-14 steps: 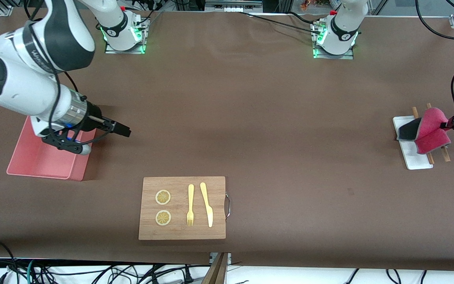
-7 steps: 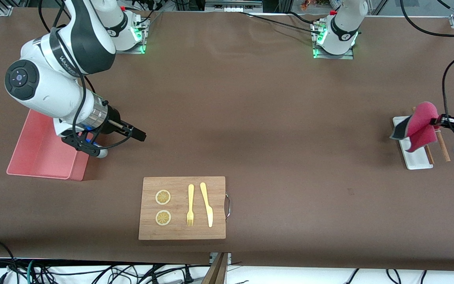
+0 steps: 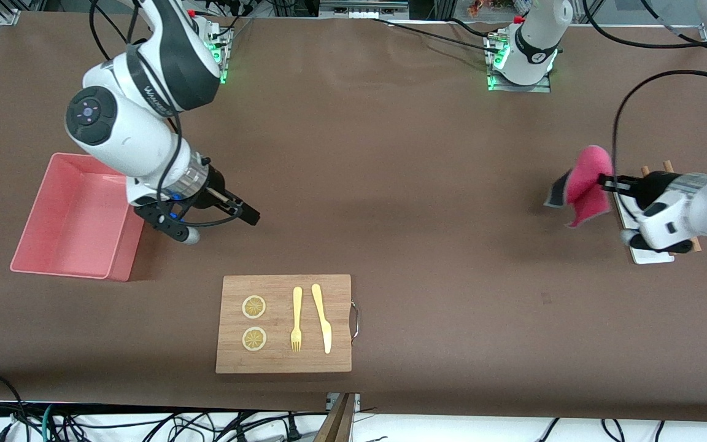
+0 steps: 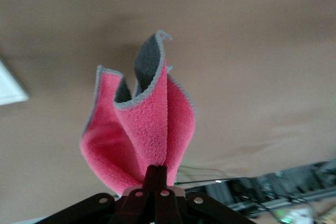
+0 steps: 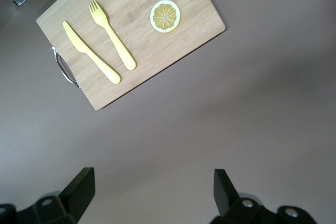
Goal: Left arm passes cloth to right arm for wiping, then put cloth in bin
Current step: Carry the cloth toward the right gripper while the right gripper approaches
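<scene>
The cloth (image 3: 582, 185), pink with a dark grey face and pale trim, hangs in the air over bare table beside the white tray, pinched at one edge by my left gripper (image 3: 602, 180). In the left wrist view the cloth (image 4: 142, 135) stands up in folds from the shut left gripper (image 4: 158, 169). My right gripper (image 3: 249, 215) is open and holds nothing, over bare table between the bin and the wooden board; its fingers (image 5: 81, 184) stand wide apart. The salmon-pink bin (image 3: 31, 255) sits at the right arm's end of the table.
A wooden board (image 3: 283, 323) with a metal handle lies nearer the front camera, carrying two lemon slices (image 3: 254, 306), a yellow fork (image 3: 296, 318) and a yellow knife (image 3: 321, 317). A white tray (image 3: 651, 255) with wooden sticks sits under the left arm's wrist.
The left gripper has lifted the cloth off the white tray and carried it toward the table's middle. The right arm has swung away from over the bin toward the middle.
</scene>
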You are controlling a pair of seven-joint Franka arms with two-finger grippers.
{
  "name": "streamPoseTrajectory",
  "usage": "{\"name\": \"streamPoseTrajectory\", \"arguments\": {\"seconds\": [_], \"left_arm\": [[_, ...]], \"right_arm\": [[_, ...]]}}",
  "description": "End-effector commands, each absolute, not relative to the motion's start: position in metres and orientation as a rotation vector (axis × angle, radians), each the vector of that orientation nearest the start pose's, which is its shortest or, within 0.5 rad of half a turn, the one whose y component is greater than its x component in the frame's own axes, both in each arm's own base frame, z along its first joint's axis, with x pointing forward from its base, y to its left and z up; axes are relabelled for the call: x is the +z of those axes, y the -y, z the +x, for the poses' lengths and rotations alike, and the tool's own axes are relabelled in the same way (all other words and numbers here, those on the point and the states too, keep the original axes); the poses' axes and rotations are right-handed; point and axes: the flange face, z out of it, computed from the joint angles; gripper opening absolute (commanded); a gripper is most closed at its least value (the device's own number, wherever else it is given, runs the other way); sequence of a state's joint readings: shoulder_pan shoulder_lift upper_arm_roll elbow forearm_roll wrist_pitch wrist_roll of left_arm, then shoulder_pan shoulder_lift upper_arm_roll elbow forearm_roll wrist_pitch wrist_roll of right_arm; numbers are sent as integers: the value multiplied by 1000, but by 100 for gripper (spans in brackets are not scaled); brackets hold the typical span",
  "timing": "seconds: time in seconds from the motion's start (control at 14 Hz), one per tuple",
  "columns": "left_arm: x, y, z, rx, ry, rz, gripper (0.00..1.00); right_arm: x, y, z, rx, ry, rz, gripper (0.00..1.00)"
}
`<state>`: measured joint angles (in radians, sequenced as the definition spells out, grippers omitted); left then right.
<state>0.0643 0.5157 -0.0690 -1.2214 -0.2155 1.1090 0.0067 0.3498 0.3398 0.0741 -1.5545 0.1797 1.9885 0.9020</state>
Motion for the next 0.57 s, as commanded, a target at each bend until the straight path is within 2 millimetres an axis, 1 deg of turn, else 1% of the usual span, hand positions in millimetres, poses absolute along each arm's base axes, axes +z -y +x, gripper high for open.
{"name": "streamPoseTrajectory", "arguments": {"seconds": [0.0, 0.14, 0.21, 0.29, 0.43, 0.5], "left_arm": [[467, 70, 629, 1182, 59, -3344, 0], [478, 113, 625, 1286, 309, -3308, 0], [485, 142, 622, 1364, 426, -3289, 0], [494, 157, 624, 1417, 559, -3282, 0], [499, 189, 627, 1512, 757, -3254, 0], [502, 207, 626, 1556, 845, -3235, 0]], "right_arm": [[464, -298, 612, 50, -863, -2772, 100], [459, -312, 611, 35, -910, -2742, 100], [455, -320, 609, 34, -920, -2735, 100], [452, -326, 607, 37, -935, -2730, 100], [450, -339, 604, 29, -962, -2708, 100], [448, -349, 600, 29, -975, -2698, 100]]}}
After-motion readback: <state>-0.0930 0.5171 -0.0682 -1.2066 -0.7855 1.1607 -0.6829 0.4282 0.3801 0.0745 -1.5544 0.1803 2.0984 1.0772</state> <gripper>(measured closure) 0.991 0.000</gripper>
